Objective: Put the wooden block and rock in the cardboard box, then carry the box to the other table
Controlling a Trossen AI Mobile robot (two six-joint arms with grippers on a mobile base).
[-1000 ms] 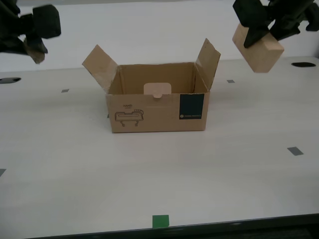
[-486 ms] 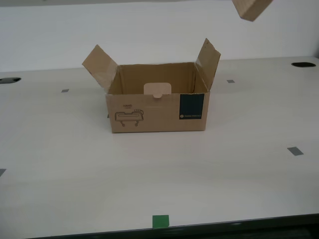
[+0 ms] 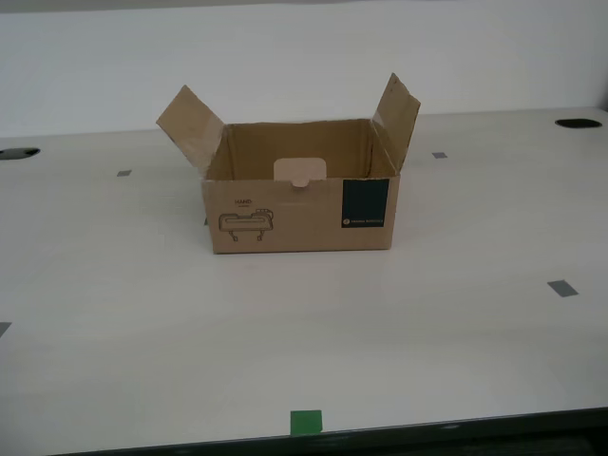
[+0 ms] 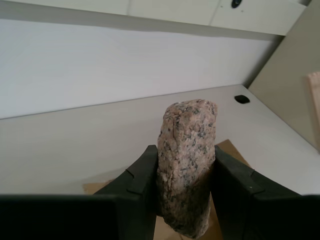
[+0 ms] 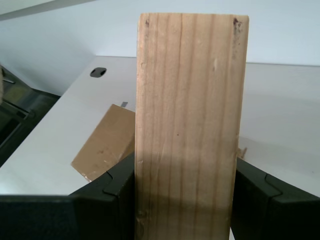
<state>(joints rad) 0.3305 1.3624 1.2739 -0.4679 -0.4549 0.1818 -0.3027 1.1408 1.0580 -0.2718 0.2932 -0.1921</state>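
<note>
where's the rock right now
The rough pinkish-beige speckled rock is clamped between the black fingers of my second gripper, held up above the pale table; it is out of the exterior view.

The second gripper [image 4: 186, 195] is closed on the rock [image 4: 187, 165], its two dark jaws pressing the stone's opposite flanks. The rock, pinkish-beige with dark speckles, stands upright and rises well above the jaws. Beneath it lie brown parts of the cardboard box [image 4: 229, 149], mostly hidden by the gripper. A smooth pale table [image 4: 75, 145] extends behind, bearing a dark oval hole [image 4: 241, 99] near its far corner. A white wall [image 4: 115, 65] backs the table.
</note>
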